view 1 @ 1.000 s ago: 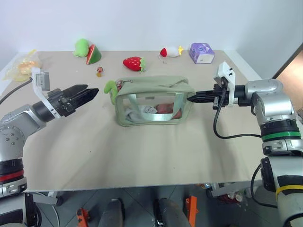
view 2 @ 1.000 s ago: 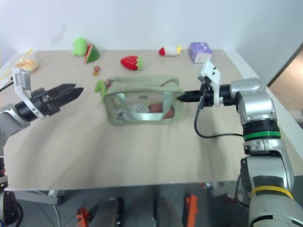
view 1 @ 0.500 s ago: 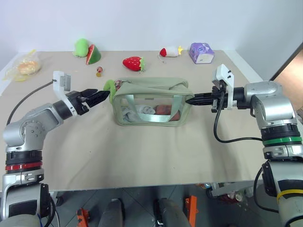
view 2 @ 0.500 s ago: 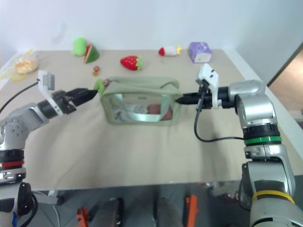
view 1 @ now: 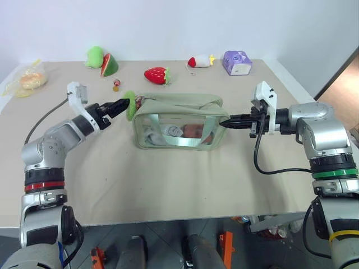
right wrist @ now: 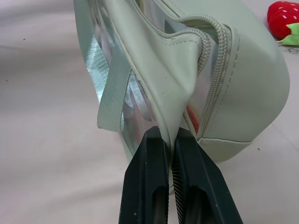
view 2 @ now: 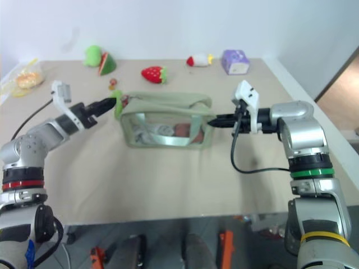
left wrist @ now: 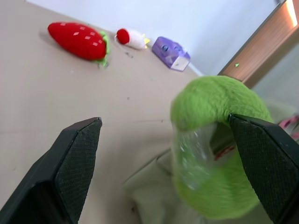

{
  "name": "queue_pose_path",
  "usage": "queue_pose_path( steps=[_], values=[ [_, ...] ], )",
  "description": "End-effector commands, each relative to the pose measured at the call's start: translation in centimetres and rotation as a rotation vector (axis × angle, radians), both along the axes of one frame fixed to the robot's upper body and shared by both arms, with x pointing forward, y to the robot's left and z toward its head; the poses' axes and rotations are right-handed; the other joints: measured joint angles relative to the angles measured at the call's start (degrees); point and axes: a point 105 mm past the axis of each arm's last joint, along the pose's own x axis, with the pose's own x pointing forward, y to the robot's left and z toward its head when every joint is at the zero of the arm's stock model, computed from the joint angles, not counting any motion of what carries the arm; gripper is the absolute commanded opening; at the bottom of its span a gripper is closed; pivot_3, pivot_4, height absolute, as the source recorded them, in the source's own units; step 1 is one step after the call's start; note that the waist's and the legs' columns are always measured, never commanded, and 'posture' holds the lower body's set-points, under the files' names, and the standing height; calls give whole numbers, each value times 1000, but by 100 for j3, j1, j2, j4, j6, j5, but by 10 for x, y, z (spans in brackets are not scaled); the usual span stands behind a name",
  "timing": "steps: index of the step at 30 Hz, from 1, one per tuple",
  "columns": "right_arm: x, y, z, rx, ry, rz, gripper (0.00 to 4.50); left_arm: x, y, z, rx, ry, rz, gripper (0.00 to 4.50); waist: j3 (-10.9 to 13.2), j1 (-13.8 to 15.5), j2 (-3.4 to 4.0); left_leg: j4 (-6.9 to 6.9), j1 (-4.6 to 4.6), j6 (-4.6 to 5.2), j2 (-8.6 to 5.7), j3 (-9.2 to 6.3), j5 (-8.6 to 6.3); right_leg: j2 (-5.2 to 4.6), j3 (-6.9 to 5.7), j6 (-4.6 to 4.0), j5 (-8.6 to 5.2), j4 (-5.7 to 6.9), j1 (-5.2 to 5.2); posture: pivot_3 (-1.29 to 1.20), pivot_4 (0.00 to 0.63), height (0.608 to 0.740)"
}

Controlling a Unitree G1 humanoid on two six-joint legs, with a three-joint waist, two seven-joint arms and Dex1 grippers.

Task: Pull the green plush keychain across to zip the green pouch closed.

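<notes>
The green pouch (view 1: 179, 120) lies mid-table with its clear side window facing me. The green plush keychain (view 1: 129, 105) hangs at its left end. My left gripper (view 1: 122, 104) is open and level with the plush. In the left wrist view the keychain (left wrist: 212, 154) sits between the open fingers (left wrist: 70, 172), close against one pad. My right gripper (view 1: 225, 121) is shut on the pouch's right end. The right wrist view shows its fingertips (right wrist: 150, 154) pinching a fabric flap below the zipper (right wrist: 212, 49), whose two rows stand apart there.
Along the far edge lie a watermelon plush (view 1: 102, 59), a strawberry plush (view 1: 157, 74), a small red-and-white plush (view 1: 200, 60) and a purple box (view 1: 237, 62). A plastic bag (view 1: 26, 83) sits far left, and a small trinket (view 1: 116, 86) lies behind the keychain.
My left gripper has moved right and away from me, from open table up to the keychain, still open. The right gripper has kept its pinch on the pouch's end.
</notes>
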Motion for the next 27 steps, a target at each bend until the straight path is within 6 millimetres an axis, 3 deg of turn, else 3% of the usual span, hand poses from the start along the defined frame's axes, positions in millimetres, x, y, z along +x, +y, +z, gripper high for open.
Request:
queue_pose_path(
  steps=[1, 3, 4, 11, 15, 17, 27],
  values=[
    [-5, 1, 10, 15, -43, 12, 14, 0, -5, 14, -13, -51, -27, 4500, 0, -1, 0, 0, 0, 0, 0, 0, 0, 0, 0, 0, 0, 0, 0, 0, 150, 740],
    [-5, 1, 10, 18, -43, 10, 14, 0, -10, 14, -10, -52, -49, 4500, 0, -2, 0, 0, 0, 0, 0, 0, 0, 0, 1, 0, 0, 0, 0, 0, 150, 740],
    [-5, 0, 9, 19, -43, 9, 1, -1, -13, 14, -7, -54, -61, 4248, 0, -2, 0, 0, 0, 0, 0, 0, 0, 1, 1, 1, 0, 0, -1, 0, 150, 740],
    [-5, 0, 9, 25, -46, 1, 0, -6, -22, 14, -4, -72, -120, 2110, 0, -4, -1, 3, 0, -1, 0, 0, 1, 1, 1, 1, 3, 0, 0, 0, 150, 740],
    [-6, 0, 9, 26, -46, 3, 0, -7, -23, 12, 2, -70, -123, 556, 0, -4, -1, 3, 0, 0, 0, 0, 1, 1, 2, 1, 3, 0, 1, 0, 150, 740],
    [-5, 0, 8, 25, -46, 3, 0, -7, -23, 10, 6, -63, -117, 60, 0, -4, -1, 3, 0, 0, 0, 0, 1, 1, 2, 1, 3, 0, 1, 0, 150, 740],
    [-4, 3, 5, 26, -41, 3, 0, -3, -17, 17, -2, -88, -68, 60, 0, -4, -1, 6, 0, 0, 0, 0, 1, 1, 2, 3, 4, 0, 2, 0, 150, 740]
  ],
)
